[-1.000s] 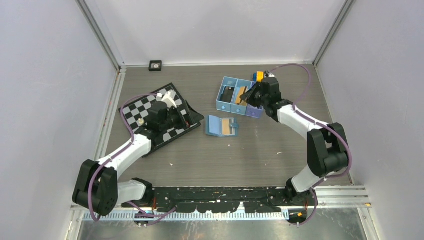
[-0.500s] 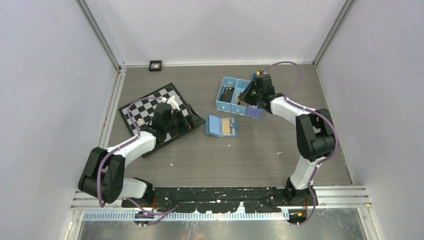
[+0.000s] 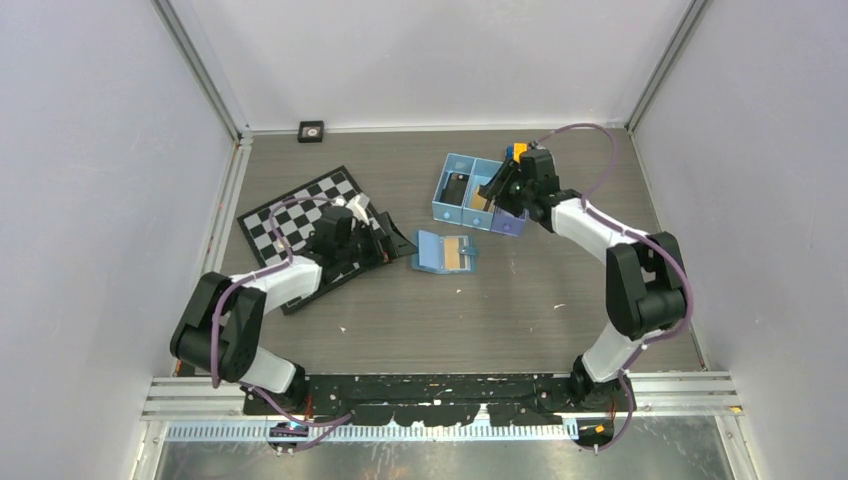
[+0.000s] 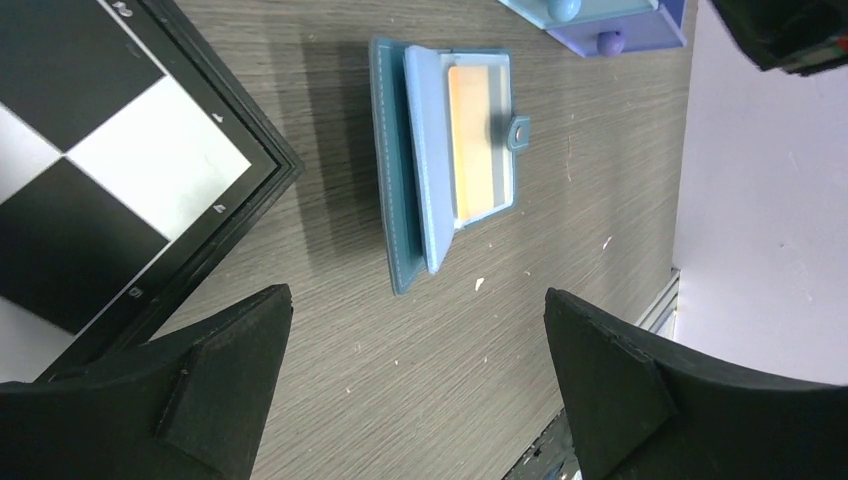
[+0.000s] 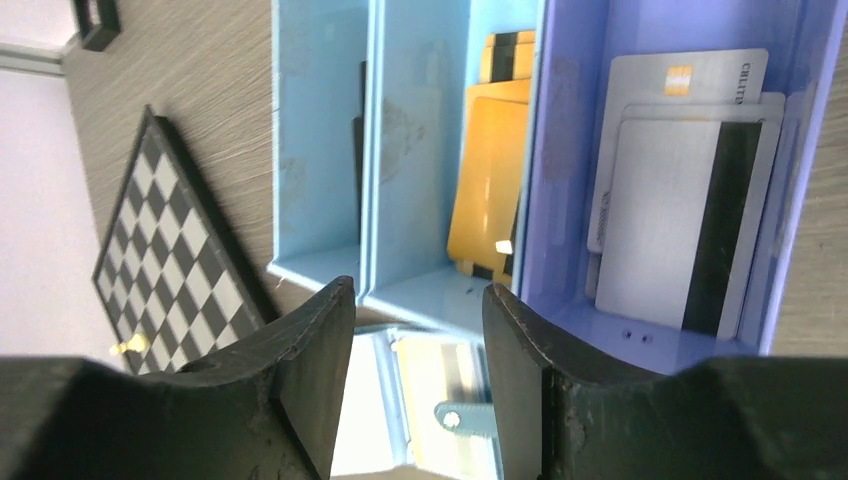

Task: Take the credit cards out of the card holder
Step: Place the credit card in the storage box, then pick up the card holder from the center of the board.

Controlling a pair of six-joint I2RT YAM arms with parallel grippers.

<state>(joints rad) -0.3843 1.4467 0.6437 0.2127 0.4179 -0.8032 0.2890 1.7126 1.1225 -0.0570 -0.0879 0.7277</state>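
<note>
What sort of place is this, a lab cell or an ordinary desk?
Most likely a robot test cell: plain white panel walls in aluminium framing, a mounting rail at the near edge of the table, and staged props, a chessboard and a blue compartment tray.

I count one card holder (image 4: 415, 200) showing one card (image 4: 482, 140), one three-compartment tray (image 5: 315, 130) holding two orange cards (image 5: 490, 180) and at least two grey cards (image 5: 660, 220), and one chessboard (image 4: 130, 190).

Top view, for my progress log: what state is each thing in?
card holder: open flat, a card in its pocket.
tray: orange cards in middle compartment, grey cards in purple one.
left gripper: open, empty, beside the card holder.
right gripper: open, empty, over the tray.
</note>
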